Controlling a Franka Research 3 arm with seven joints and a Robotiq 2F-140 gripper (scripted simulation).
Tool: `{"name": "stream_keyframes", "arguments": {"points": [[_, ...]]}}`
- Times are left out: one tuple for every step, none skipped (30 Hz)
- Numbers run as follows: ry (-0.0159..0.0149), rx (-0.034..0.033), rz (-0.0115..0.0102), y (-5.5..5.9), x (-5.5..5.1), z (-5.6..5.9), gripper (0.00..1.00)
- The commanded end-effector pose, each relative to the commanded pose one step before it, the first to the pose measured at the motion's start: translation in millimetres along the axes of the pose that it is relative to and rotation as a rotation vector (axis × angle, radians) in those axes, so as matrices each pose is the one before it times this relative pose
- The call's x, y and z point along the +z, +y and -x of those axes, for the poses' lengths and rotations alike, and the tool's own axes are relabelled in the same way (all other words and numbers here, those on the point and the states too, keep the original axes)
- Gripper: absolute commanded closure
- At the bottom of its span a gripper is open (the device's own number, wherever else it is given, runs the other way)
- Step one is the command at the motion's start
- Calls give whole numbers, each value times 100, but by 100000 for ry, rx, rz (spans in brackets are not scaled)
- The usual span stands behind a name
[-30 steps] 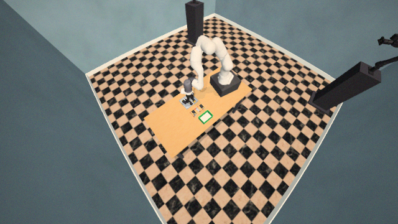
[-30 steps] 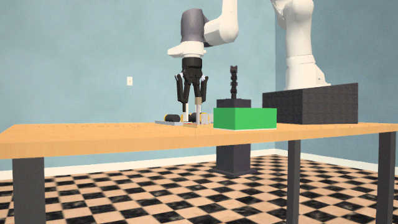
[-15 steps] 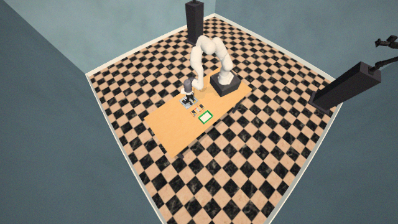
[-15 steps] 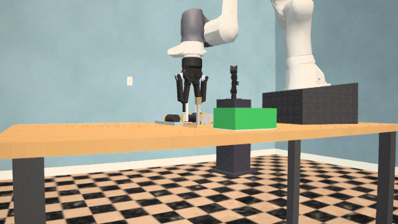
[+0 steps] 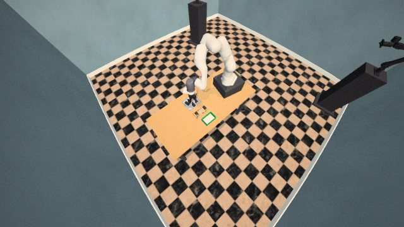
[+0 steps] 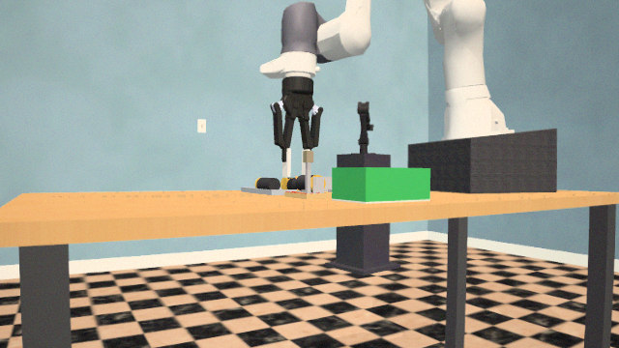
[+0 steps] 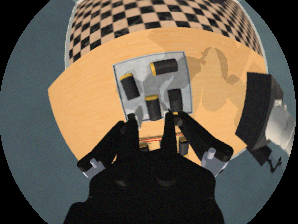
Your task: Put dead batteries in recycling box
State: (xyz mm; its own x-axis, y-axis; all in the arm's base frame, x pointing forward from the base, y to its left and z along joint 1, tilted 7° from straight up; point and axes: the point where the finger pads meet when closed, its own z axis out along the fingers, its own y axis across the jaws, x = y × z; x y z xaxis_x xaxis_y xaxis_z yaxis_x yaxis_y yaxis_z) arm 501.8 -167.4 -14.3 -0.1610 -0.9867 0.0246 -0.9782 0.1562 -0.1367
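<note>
Nearest on the orange wooden table (image 6: 145,213) stands the upright green recycling box (image 6: 381,184). Just beyond it the white arm's black two-finger gripper (image 6: 296,157) points straight down, jaws narrowly parted and holding nothing. Directly beneath it, black-and-yellow cylindrical batteries (image 7: 154,106) lie on a grey flat tray (image 7: 180,64).

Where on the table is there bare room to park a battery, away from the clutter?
Free: the long stretch of table past the green box, toward the far end from the robot base. Also the strip between base and tray. Crowded: the grey tray under the claw, the holder beside it and the box sit close together.
</note>
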Motion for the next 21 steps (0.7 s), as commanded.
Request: {"name": "stream_keyframes", "arguments": {"points": [[26,-1569,1314,354,-1465,-28,71],[0,0,0,0,-441,0,71],[0,0,0,0,0,0,71],[0,0,0,0,0,0,71],[-1,1,-1,-1,-404,0,71],[-1,1,-2,-1,-361,0,71],[0,0,0,0,-311,0,71],[0,-1,1,1,-257,0,71],[0,1,-1,-1,-203,0,71],[0,0,0,0,-149,0,71],[0,-1,1,1,-98,0,71],[0,-1,1,1,-55,0,71],[0,0,1,0,-22,0,71],[0,0,0,0,-3,0,71],[0,0,0,0,0,0,71],[0,0,0,0,0,0,71],[0,0,0,0,0,0,71],[0,0,-1,0,-23,0,71],[-1,1,-3,-2,-140,0,71],[0,0,0,0,0,0,71],[0,0,0,0,0,0,71]]}}
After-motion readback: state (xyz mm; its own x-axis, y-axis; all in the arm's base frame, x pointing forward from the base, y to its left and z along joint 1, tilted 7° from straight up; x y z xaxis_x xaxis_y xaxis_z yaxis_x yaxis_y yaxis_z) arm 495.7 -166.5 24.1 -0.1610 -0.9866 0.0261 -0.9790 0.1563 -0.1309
